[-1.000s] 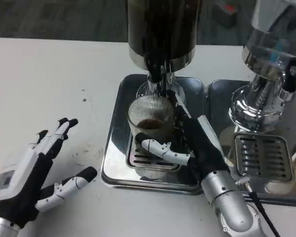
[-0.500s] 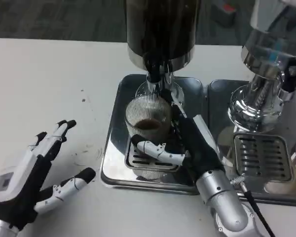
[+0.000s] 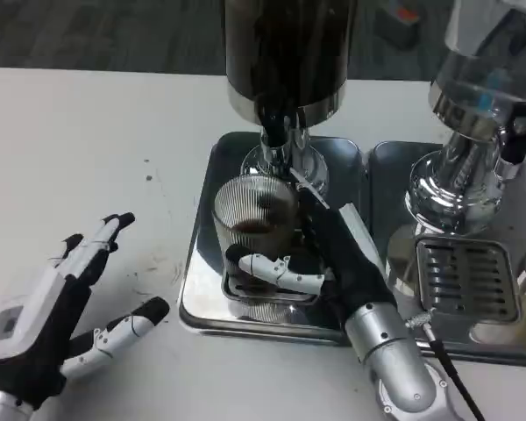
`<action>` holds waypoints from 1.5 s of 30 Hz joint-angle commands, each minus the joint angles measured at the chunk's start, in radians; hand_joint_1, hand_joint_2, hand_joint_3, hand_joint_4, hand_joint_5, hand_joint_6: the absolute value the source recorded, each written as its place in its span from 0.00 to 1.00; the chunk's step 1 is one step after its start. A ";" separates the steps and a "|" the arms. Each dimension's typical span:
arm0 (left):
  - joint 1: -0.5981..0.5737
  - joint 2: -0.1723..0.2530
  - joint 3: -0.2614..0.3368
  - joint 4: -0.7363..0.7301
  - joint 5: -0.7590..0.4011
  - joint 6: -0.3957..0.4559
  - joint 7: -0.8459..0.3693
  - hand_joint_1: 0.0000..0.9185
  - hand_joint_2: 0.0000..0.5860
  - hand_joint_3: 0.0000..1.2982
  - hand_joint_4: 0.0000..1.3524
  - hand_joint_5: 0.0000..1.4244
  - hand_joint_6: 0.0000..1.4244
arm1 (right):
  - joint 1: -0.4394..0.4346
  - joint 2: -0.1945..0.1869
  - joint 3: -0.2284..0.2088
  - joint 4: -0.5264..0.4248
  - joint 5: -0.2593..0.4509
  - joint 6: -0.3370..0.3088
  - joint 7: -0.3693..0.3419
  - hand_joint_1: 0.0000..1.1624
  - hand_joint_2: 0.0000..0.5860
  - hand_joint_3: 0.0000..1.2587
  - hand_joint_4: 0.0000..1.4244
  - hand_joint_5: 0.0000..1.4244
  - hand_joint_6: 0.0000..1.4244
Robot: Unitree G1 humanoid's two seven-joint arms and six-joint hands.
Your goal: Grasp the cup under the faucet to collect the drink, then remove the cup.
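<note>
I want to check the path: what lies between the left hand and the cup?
In the head view, bare white table and then the steel tray's rim lie between the left hand and the cup.

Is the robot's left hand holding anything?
No, the left hand hovers open above the white table with its fingers spread, away from the cup.

cup: clear ribbed glass, brown drink inside
tray: shiny silver
dispenser: dark tank, chrome base
table: white
right hand: black, white fingers
left hand: white back, black fingertips
</note>
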 commanded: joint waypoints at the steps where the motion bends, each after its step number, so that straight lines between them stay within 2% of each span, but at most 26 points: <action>1: 0.018 0.011 0.009 -0.015 -0.012 0.000 -0.007 0.00 0.26 0.07 0.04 0.13 0.02 | 0.019 0.017 0.005 0.007 -0.004 0.013 -0.019 0.82 0.42 0.12 0.22 0.21 0.32; 20: 0.009 0.012 0.005 -0.012 -0.013 0.000 -0.018 0.00 0.25 0.07 0.04 0.13 0.02 | 0.035 0.028 0.003 -0.032 -0.007 0.004 -0.096 0.87 0.45 0.31 0.29 0.28 0.40; 33: 0.002 0.014 0.002 -0.012 -0.008 -0.006 -0.024 0.00 0.25 0.07 0.04 0.13 0.02 | 0.045 0.027 -0.002 -0.070 -0.011 -0.006 -0.129 0.88 0.46 0.37 0.31 0.30 0.44; 40: -0.011 0.015 -0.007 -0.004 0.000 -0.005 -0.029 0.00 0.24 0.07 0.04 0.13 0.01 | 0.049 -0.003 0.009 -0.101 -0.069 -0.020 -0.145 0.89 0.45 0.38 0.30 0.30 0.44; 45: -0.021 0.015 -0.018 0.009 0.005 -0.012 -0.030 0.00 0.24 0.07 0.04 0.14 0.01 | 0.067 -0.008 -0.001 -0.121 -0.077 -0.020 -0.146 0.89 0.46 0.39 0.30 0.30 0.44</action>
